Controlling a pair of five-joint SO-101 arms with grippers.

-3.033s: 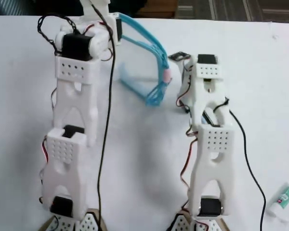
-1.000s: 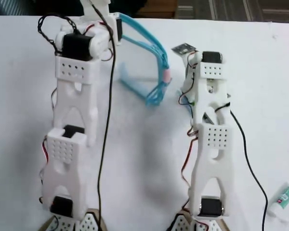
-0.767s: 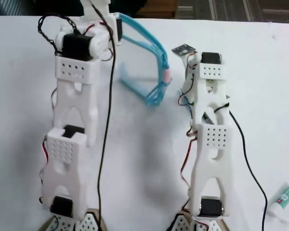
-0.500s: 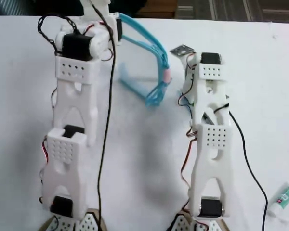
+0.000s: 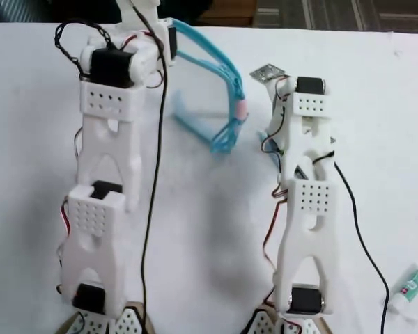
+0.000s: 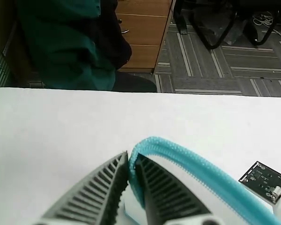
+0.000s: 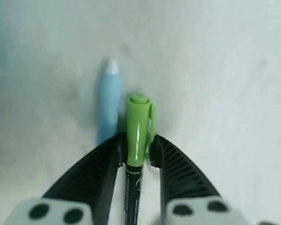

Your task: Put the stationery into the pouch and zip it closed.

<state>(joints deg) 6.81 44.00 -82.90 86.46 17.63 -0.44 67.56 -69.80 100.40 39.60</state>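
Near the clear blue-zippered pouch (image 5: 226, 73), right pincer (image 7: 136, 154) grips a green plastic marker (image 7: 138, 126), left pincer (image 6: 131, 171) grips the rim; marker might slip when tilted.

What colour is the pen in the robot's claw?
The pen is bright green, clearest in the right wrist view.

left claw (image 6: 131, 158) clamped, right claw (image 7: 137, 139) clamped

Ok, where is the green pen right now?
Right wrist view: the green capped pen is clamped in the right gripper, alongside a light blue pen on the white table.
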